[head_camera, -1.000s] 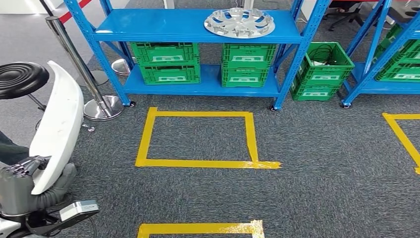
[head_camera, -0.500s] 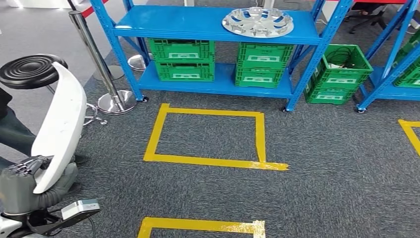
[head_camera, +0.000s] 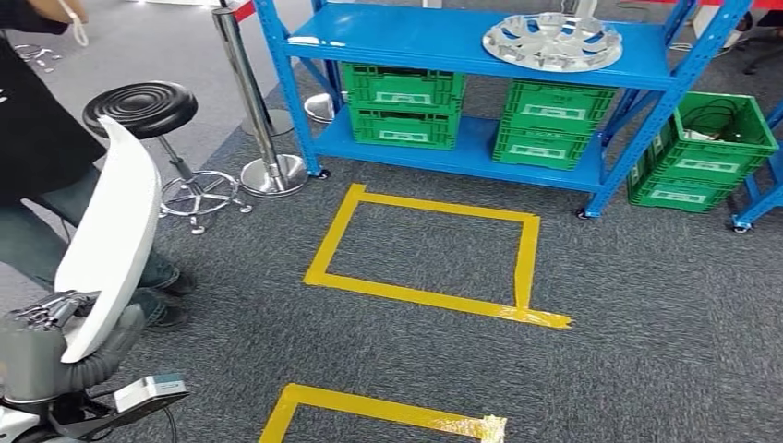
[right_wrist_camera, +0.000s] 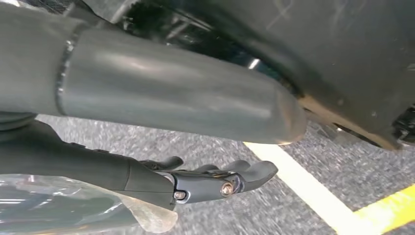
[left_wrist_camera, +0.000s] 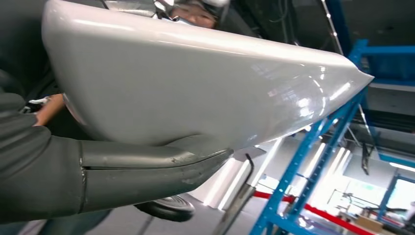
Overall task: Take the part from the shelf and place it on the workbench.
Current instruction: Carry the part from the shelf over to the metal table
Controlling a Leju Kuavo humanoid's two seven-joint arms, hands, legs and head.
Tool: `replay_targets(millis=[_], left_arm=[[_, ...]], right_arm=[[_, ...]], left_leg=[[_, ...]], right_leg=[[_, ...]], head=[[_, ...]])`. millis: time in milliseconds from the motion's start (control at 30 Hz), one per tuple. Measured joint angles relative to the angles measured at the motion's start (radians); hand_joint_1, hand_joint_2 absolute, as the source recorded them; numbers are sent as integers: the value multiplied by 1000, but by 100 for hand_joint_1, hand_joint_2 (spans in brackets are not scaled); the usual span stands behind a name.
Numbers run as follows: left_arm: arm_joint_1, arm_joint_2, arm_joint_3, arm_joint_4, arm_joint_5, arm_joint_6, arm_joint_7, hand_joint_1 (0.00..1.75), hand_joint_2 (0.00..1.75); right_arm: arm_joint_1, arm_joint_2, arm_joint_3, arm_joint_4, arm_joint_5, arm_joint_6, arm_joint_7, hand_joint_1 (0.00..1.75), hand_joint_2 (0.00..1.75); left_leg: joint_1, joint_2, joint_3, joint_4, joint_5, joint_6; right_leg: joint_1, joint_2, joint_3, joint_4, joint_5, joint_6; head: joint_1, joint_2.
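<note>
Head view: left robot hand [head_camera: 46, 318] grips white part [head_camera: 111, 245] beside a stool [head_camera: 140, 109]; right robot hand [right_wrist_camera: 205, 178] seemingly empty, fingers apart.

The left robot hand [head_camera: 42, 318] grips something; the right robot hand [right_wrist_camera: 161, 147] hangs with fingers apart.

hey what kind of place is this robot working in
Probably a workshop or warehouse storeroom: blue steel shelving holds green crates and a silver wheel cover, and yellow tape marks bays on the grey carpet.
</note>
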Motion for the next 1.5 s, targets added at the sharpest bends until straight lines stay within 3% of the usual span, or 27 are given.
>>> replay_targets(millis=[67,100,167,233,300,367,400,433,467,533,600,667,700,767,833,900,933,967,1033,1100,1167,1200,1267,1333,1400,1433,1500], left_arm=[[-7,0,-1,0,1,0,2,175,175],[-9,0,-2,0,1,0,4,175,175],[-8,1,-2,0,1,0,9,175,175],[-10,2,-2,0,1,0,10,175,175],[-13,1,-3,0,1,0,9,175,175],[-14,0,-5,1,1,0,9,175,175],[-13,0,-6,1,1,0,9,175,175],[-13,0,-6,2,1,0,9,175,175],[-13,-1,-7,2,1,1,9,175,175],[-15,-2,-8,2,0,2,12,175,175],[-16,-4,-9,1,0,1,22,175,175],[-14,-5,-10,1,-3,-2,35,175,175],[-12,-5,-12,1,-6,-3,40,175,175],[-15,-4,-14,2,-11,-6,48,175,175],[-25,-4,-19,5,-14,-7,52,175,175],[-34,-5,-25,10,-11,-10,53,175,175],[-39,-5,-28,13,-9,-11,53,175,175],[-44,-5,-30,15,-6,-11,53,175,175],[-58,-5,-35,18,-1,-11,49,175,175],[-69,-5,-39,20,2,-11,45,175,175],[-71,-6,-42,24,3,-10,44,175,175],[-71,-5,-43,25,3,-9,44,175,175],[-73,-5,-44,26,3,-6,44,175,175],[-75,-6,-44,26,4,-5,44,175,175],[-76,-6,-45,27,2,-5,44,175,175],[-75,-5,-45,27,0,-5,44,175,175],[-75,-4,-46,28,-4,-6,46,175,175]], right_arm=[[0,0,4,0,2,-6,2,0,0],[0,0,5,0,2,-9,3,0,0],[-1,0,7,0,-1,-13,3,0,0],[-1,0,8,-1,-3,-14,2,0,0],[2,0,8,-1,-3,-15,2,0,0],[6,0,9,-1,-4,-16,1,0,0],[7,0,9,-1,-3,-18,1,0,0],[8,0,9,-1,-3,-22,0,0,0],[9,0,9,-1,-4,-27,-1,0,0],[13,-4,9,0,-10,-32,-8,0,0],[21,-10,8,3,-26,-25,-17,0,0],[28,-15,1,8,-59,-15,-16,0,0],[31,-18,-7,12,-80,-9,-9,0,0],[34,-22,-29,28,-115,0,20,0,0],[32,-28,-45,53,-135,20,73,0,0],[31,-37,-55,75,-148,56,144,0,0],[30,-42,-58,81,-154,73,176,0,0],[29,-46,-61,85,-157,88,203,0,0],[25,-53,-63,91,-159,110,256,0,0],[18,-60,-64,96,-156,127,306,0,0],[15,-66,-64,98,-153,136,337,0,0],[14,-69,-64,98,-152,138,345,0,0],[14,-73,-64,98,-151,138,352,0,0],[15,-75,-64,98,-151,136,351,0,0],[18,-76,-63,98,-158,129,332,0,0],[19,-77,-63,98,-164,124,313,0,0],[22,-77,-64,96,-177,114,254,0,0]], left_leg=[[-8,36,53,-103,26,14],[-12,40,56,-117,25,21],[-13,16,50,-120,33,34],[-9,-5,47,-125,43,47],[-8,-26,40,-126,51,57],[-10,-52,33,-126,56,61],[-12,-67,31,-126,57,62],[-13,-80,31,-125,58,61],[-15,-95,32,-125,59,61],[-16,-122,31,-124,59,58],[-13,-148,23,-122,63,49],[-9,-171,13,-122,68,36],[-9,-164,10,-118,66,30],[-11,-111,-16,-65,32,20],[-6,-57,-80,64,-32,9],[2,-43,-131,167,-62,0],[6,-39,-129,162,-48,-4],[10,-31,-107,119,-17,-7],[12,5,-34,-21,43,-9],[7,26,2,-96,59,5],[1,9,-1,-97,56,24],[1,-1,-2,-97,57,32],[2,-22,-3,-99,61,46],[1,-41,-6,-100,63,56],[-5,-64,-9,-100,64,61],[-8,-78,-9,-100,65,61],[-13,-107,-7,-99,66,63]], right_leg=[[6,-20,1,2,0,8],[7,-29,2,2,1,14],[4,-42,2,1,1,26],[0,1,-13,34,-26,40],[-1,65,-65,150,-94,47],[0,84,-123,276,-143,46],[1,86,-133,296,-140,44],[1,88,-125,280,-120,41],[2,98,-97,222,-82,35],[0,150,-28,79,-21,19],[-1,185,15,-1,-7,11],[-1,165,26,-15,-10,10],[-2,152,29,-21,-8,8],[-7,121,37,-33,-5,1],[-6,88,39,-34,-7,-2],[-6,56,39,-34,-11,-1],[-7,41,40,-33,-13,2],[-8,26,42,-31,-15,6],[-7,1,45,-24,-23,18],[-5,-17,45,-16,-32,32],[-5,-33,51,-16,-35,43],[-8,-33,51,-16,-38,49],[-13,8,36,19,-67,57],[-14,66,-23,141,-131,58],[-11,84,-93,272,-176,53],[-9,86,-109,292,-170,49],[-2,99,-79,211,-104,34]], head=[[1,0],[2,0],[3,0],[5,0],[9,0],[11,0],[11,0],[11,0],[11,0],[10,0],[11,0],[13,0],[12,0],[6,0],[1,0],[0,0],[0,0],[0,0],[0,0],[0,0],[1,0],[2,0],[5,0],[10,0],[12,0],[12,0],[13,0]])
